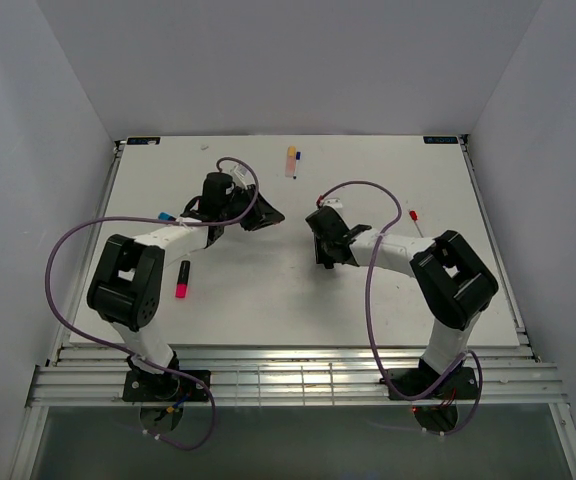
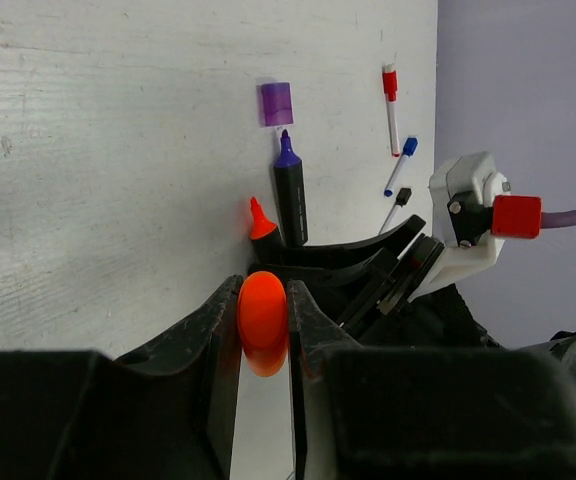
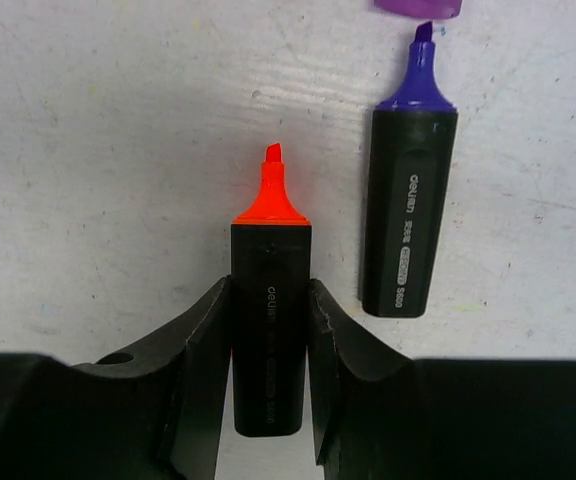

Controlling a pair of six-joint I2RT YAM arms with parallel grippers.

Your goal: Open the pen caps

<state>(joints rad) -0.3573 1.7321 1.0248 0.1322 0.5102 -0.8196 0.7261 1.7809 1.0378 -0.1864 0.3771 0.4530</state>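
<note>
Left tool [image 2: 264,305]: clamped on the orange cap [image 2: 263,325], squeezing its two sides; the cap is off its marker.
Right tool [image 3: 268,292]: closed round the black barrel of the orange marker [image 3: 270,255], wedge tip bare and pointing away.
Purple cap [image 2: 276,103]: loose on the desk [image 2: 88,150], just beyond the tip of the uncapped purple marker [image 2: 290,200].
Pink cap [image 1: 181,290]: on the pink marker [image 1: 184,268], lying on the desk beside the left arm; looks like the next one to do.
Weight: caps likely very light, hollow plastic; no real load on an arm.
Stiffness: rigid, probably thin-walled; a firm squeeze should be fine, a hard one might flex it.
Surface: glossy, likely slippery; the snap fit should let go suddenly.
Where to hold: cap across its flat faces near mid-length; barrel low on the black body, clear of the joint; pull straight along the axis.
Fragile part: the felt tip; keep it off the tool.
</note>
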